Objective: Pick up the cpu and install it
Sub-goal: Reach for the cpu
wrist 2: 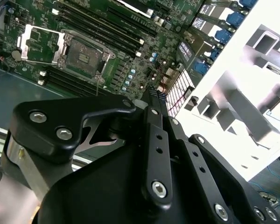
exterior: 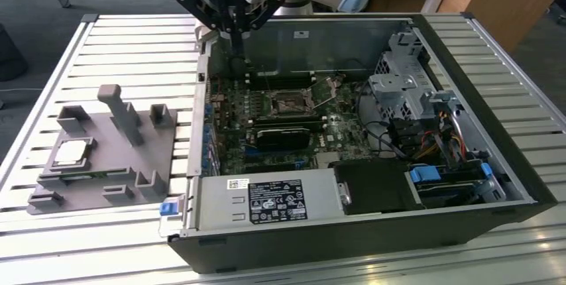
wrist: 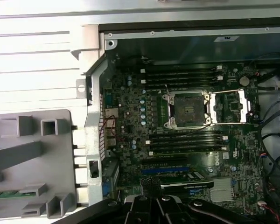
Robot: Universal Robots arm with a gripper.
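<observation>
In the exterior view the cpu, a small silvery square with a pale rim, lies flat on the grey tray at the exterior view's left, beside the open computer case. My gripper hangs over the case's far left corner, well away from the cpu, its thin fingers pointing down. In the second wrist view the gripper has its fingertips together with nothing between them. The motherboard's socket stands uncovered, its metal load plate swung aside.
The case walls rise around the motherboard. Memory slots flank the socket. A drive cage and cables crowd the exterior view's right, and a power supply fills the near side. Upright tray blocks stand near the cpu.
</observation>
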